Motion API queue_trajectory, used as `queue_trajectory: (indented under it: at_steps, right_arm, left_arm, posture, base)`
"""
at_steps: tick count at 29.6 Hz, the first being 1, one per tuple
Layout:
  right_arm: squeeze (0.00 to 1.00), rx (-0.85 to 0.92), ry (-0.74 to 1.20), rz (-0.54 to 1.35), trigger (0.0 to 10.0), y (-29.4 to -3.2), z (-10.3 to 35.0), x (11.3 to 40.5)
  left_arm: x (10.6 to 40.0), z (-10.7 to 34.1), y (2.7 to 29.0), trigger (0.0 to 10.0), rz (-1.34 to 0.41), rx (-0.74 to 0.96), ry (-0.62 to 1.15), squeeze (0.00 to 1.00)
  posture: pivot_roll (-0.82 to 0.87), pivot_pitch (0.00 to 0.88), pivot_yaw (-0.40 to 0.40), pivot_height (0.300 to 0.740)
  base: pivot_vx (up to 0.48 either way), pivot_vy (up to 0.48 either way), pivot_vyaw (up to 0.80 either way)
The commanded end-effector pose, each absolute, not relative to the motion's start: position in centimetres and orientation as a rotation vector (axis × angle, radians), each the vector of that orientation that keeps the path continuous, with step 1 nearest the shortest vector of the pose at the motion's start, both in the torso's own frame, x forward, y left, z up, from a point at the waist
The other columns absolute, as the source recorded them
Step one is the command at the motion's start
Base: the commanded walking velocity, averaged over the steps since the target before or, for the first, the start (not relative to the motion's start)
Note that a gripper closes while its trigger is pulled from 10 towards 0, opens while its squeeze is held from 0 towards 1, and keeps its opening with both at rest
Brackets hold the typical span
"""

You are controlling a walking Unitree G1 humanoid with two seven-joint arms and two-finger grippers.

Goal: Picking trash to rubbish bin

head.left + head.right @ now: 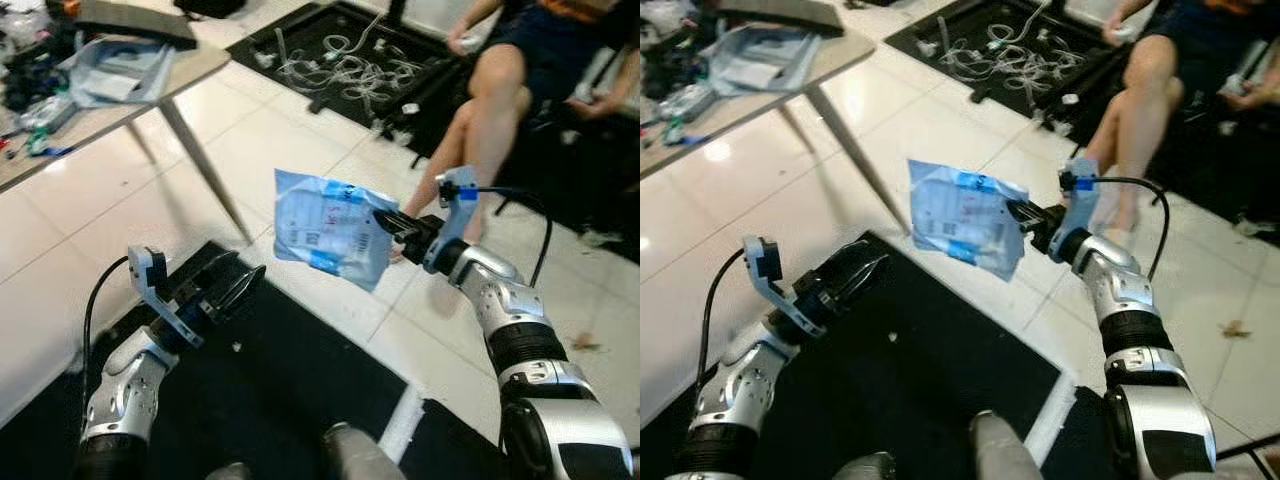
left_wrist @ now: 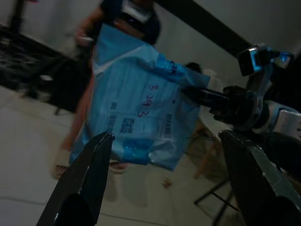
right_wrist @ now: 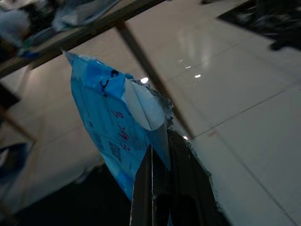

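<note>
**blue packet held up, no bin in sight yet**

your right hand (image 1: pixel 392 224) is clenched on one edge of the blue-and-white plastic packet (image 1: pixel 330 228), holding it in the air over the white tiled floor (image 1: pixel 290 120), out in front of you. the grip is on the edge nearest the arm, so the rest of the packet hangs free and flat, its printed face with the red handwriting turned toward your left wrist camera. that likely keeps it clear of your body while you carry it.

your left hand (image 1: pixel 232 288) is released, fingers spread wide, low over the black mat (image 1: pixel 300 380) and well apart from the packet; it grasps nothing.

a person's legs (image 1: pixel 480 120) are just beyond the packet, and a cluttered tabletop (image 1: pixel 110 110) stands to your left. you'll probably need to turn and look for the bin next.
</note>
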State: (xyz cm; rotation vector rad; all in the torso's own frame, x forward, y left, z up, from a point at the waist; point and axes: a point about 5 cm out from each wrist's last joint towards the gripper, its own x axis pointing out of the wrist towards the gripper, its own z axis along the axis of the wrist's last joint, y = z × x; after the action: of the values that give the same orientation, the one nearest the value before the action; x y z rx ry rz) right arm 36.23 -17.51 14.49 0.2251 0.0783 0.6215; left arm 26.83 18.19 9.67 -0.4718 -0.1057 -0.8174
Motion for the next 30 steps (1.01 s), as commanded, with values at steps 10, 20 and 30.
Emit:
queue_trajectory:
  at_steps: [10, 20, 30]
  right_arm:
    - [0.00, 0.240, 0.090, 0.606, 10.0, -17.68, 13.81, 35.99]
    - [0.00, 0.239, 0.087, 0.603, 10.0, -17.68, 13.82, 36.05]
    - [0.00, 0.238, 0.087, 0.596, 10.0, -17.85, 13.82, 36.10]
  left_arm:
    - [26.56, 9.05, 18.53, 10.0, -0.798, -0.465, -0.081, 0.00]
    - [26.56, 8.98, 18.48, 10.0, -0.800, -0.461, -0.079, 0.00]
    - [26.59, 8.99, 18.43, 10.0, -0.802, -0.458, -0.078, 0.00]
  posture:
    - [0.00, 0.130, -0.006, 0.740]
    - [0.00, 0.124, -0.006, 0.740]
    - [0.00, 0.130, -0.004, 0.740]
  base:
    - [0.000, 0.000, -0.77]
    - [0.000, 0.000, -0.77]
    - [0.000, 0.000, -0.77]
